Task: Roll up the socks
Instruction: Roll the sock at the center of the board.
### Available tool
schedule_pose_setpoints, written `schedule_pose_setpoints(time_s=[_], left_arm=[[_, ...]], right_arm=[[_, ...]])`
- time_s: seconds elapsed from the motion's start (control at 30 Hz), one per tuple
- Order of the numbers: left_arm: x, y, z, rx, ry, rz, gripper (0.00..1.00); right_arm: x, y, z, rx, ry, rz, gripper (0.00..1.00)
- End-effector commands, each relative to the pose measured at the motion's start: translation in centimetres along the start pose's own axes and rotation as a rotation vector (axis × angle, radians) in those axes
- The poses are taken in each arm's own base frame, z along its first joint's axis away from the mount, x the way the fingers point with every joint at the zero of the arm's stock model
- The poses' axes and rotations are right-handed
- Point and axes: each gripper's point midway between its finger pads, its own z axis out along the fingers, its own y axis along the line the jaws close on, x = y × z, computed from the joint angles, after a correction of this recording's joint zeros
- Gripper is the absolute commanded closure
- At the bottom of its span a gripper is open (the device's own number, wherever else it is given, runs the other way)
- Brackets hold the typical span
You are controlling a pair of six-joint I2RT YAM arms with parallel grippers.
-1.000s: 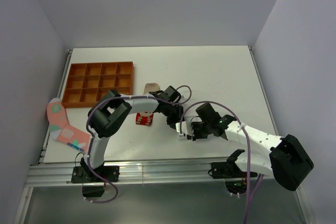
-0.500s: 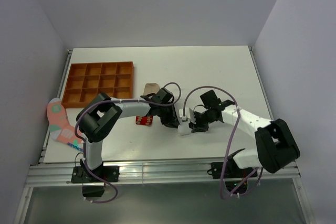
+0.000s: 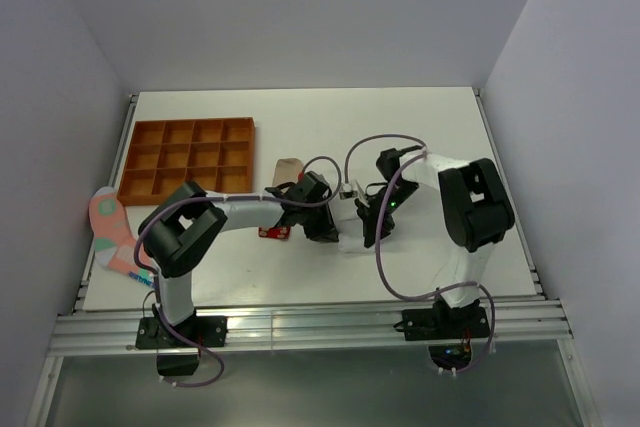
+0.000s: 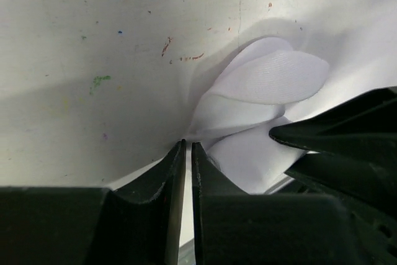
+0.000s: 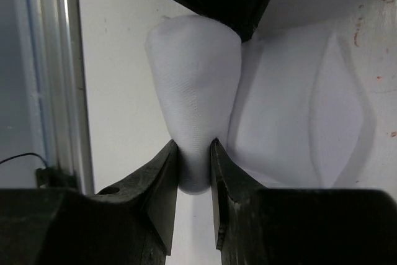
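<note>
We see the white sock (image 5: 193, 72) on the worktop (image 3: 420, 137), right pincer (image 5: 196, 151) clamped on a fat fold, left pincer (image 4: 187, 148) pinching only a thin edge, so we reckon any tug could slip it and undo the roll.

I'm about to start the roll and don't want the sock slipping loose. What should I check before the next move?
1. Right gripper clamped on a fold of the white sock: ok.
2. Left gripper holding the white sock: cannot tell; its jaws stand nearly shut at the sock's edge.
3. White sock lying flat: not ok, it is bunched between the grippers.
4. Red sock clear of the left arm: not ok, it lies partly under it.
5. Beige sock out of the way: not ok, it lies partly under the left arm.
</note>
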Motion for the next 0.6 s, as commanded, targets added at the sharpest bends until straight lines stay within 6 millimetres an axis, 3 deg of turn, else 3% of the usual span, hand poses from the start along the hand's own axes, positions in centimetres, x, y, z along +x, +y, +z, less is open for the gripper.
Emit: schedule_pose_setpoints(time_s=[0.0, 0.33, 0.53, 0.57], left_arm=[[-0.9, 1.1, -0.7, -0.057, -0.104, 0.048, 0.86], [-1.7, 0.0, -3.0, -0.030, -0.315, 0.155, 0.79], [-2.0, -2.5, -6.3, 0.048, -0.478, 0.326, 0.64], [-2.2, -3.7, -7.4, 0.090, -0.512, 0.352, 0.62]], right_arm=[[0.6, 1.3, -0.6, -0.093, 0.043, 0.119, 0.81], [2.1, -0.5, -0.1, -0.079, 0.133, 0.266, 0.81], [2.3, -1.2, -0.1, -0.051, 0.148, 0.298, 0.82], [2.2, -1.4, -0.2, -0.044, 0.148, 0.305, 0.82]])
